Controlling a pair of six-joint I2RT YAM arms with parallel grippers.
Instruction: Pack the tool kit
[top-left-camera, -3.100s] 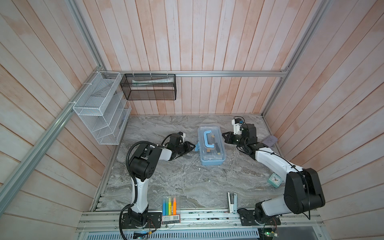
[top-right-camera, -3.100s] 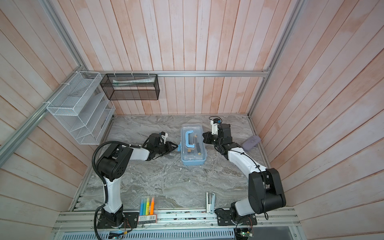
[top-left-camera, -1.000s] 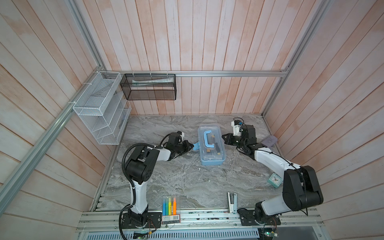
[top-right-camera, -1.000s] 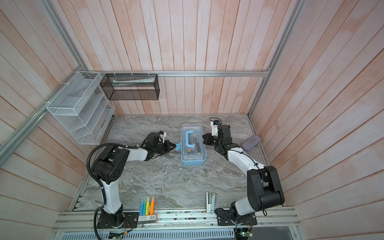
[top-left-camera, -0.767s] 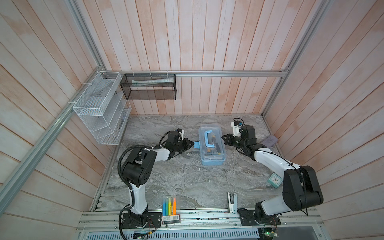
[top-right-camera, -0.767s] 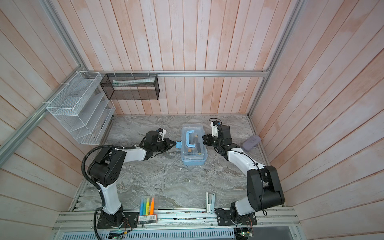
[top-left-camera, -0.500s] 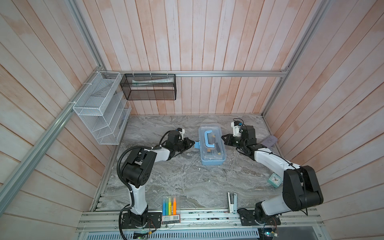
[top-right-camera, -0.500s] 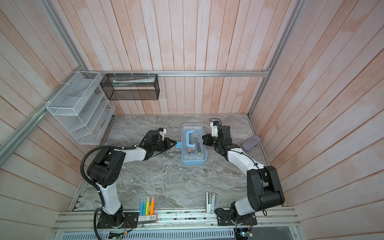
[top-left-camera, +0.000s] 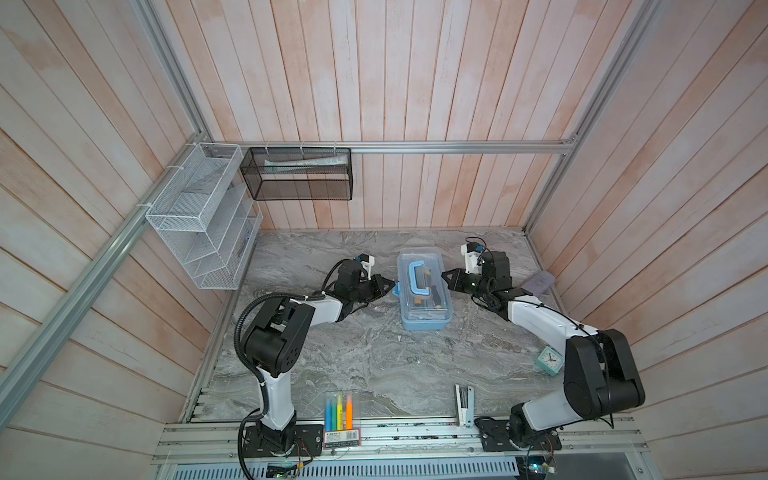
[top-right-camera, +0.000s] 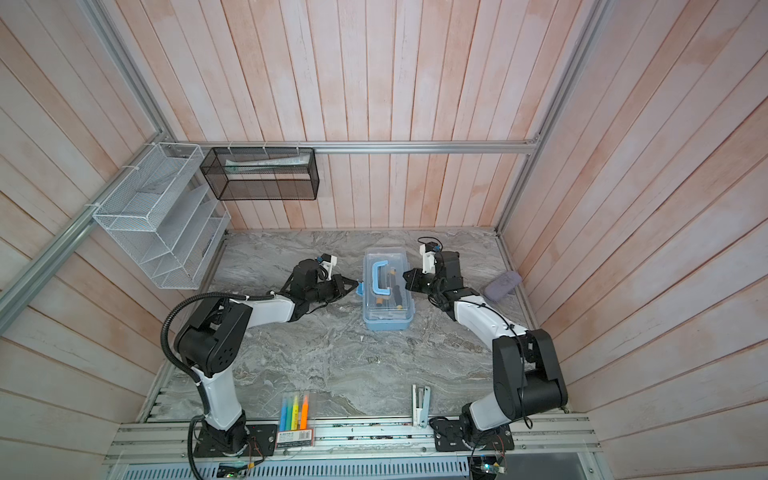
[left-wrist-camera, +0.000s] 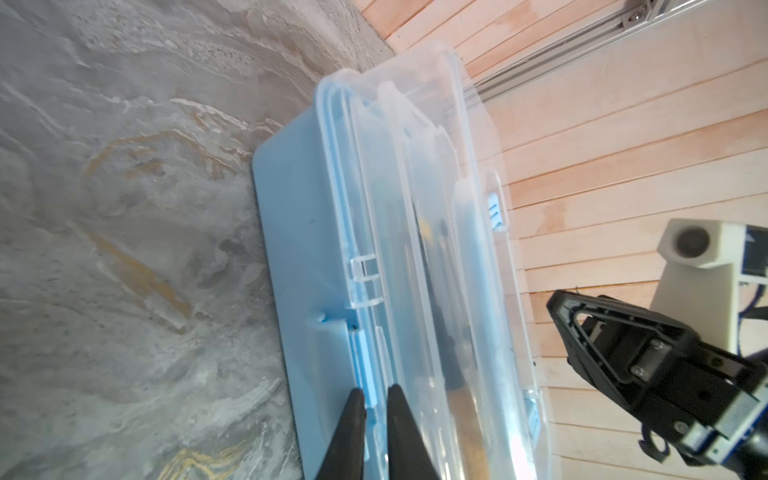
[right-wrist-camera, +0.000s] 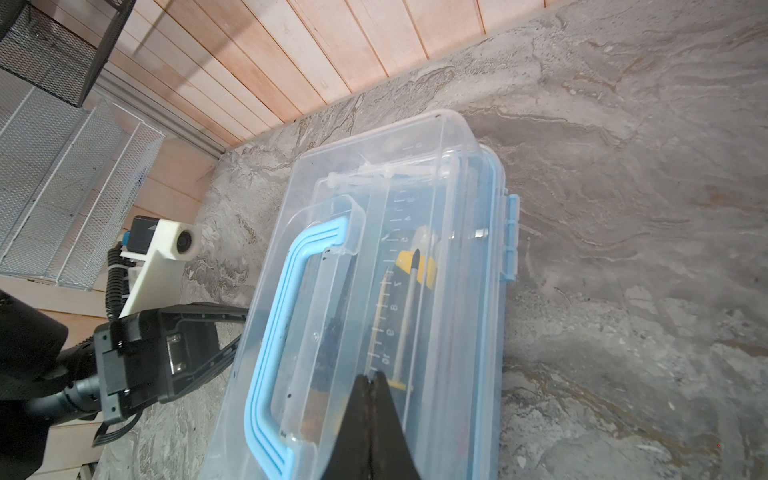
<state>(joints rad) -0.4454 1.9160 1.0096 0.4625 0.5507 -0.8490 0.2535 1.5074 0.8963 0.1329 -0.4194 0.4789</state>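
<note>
The box (top-left-camera: 424, 321) stands at the back middle of the surface (top-left-camera: 365, 361), long side running front to back, between the two arms. Its clear lid (right-wrist-camera: 415, 174) is down on the light blue base, and the blue handle (top-left-camera: 417, 279) lies flat on top.

Through the lid the right wrist view shows tools inside, among them a yellow-black knife (right-wrist-camera: 417, 266) and a thin metal shaft beside it.

The left end effector (top-left-camera: 392, 284) reaches in low from the left and meets the box's left side wall. In the left wrist view the left end effector (left-wrist-camera: 374, 395) is at the blue latch (left-wrist-camera: 368, 374), with only a narrow gap between the tips.

The right end effector (top-left-camera: 444, 274) comes from the right at the lid's right edge. In the right wrist view the right end effector (right-wrist-camera: 372, 379) has its tips pressed together with nothing between them, resting against the top of the lid just beside the handle.

Highlighters (top-left-camera: 340, 411) and a stapler (top-left-camera: 464, 404) lie at the front edge, well apart from the box. A small clock (top-left-camera: 549, 360) sits near the right arm.
</note>
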